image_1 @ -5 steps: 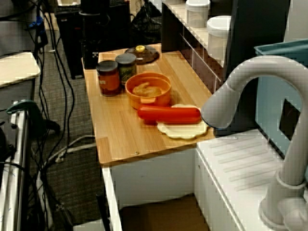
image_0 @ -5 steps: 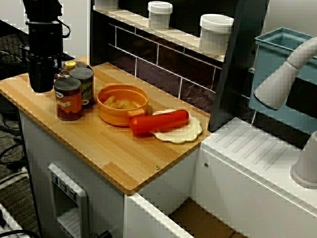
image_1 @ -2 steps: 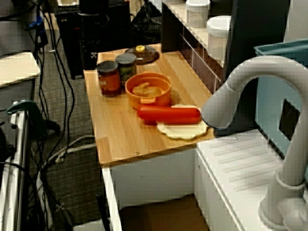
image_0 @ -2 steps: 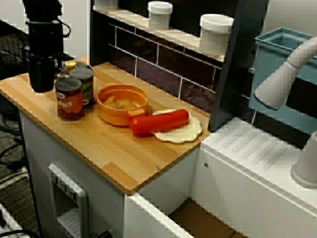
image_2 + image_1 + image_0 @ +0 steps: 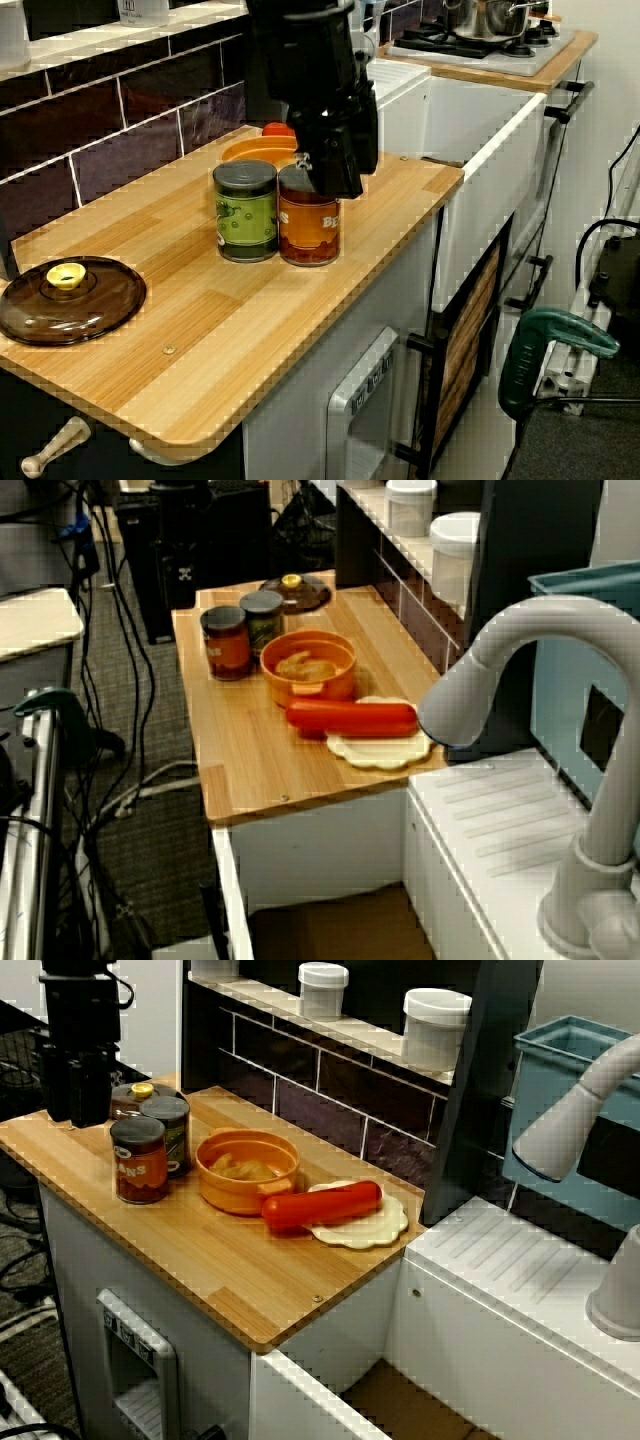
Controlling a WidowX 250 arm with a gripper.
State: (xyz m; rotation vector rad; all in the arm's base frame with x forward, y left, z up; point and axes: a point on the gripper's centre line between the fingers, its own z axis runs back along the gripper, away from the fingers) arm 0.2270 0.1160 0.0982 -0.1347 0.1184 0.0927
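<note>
Your black claw (image 5: pixel 76 1110) hangs over the left end of the light wooden bench (image 5: pixel 230 1270), just beside the red-labelled tin can (image 5: pixel 138 1160). Its jaws are partly spread, and nothing shows between them. The green-labelled tin can (image 5: pixel 170 1130) stands upright against the red one. In the view from the lid end, the brown glass lid with a yellow knob (image 5: pixel 68 298) lies flat, apart from both cans. The orange bowl (image 5: pixel 247 1170) sits near the cans.
</note>
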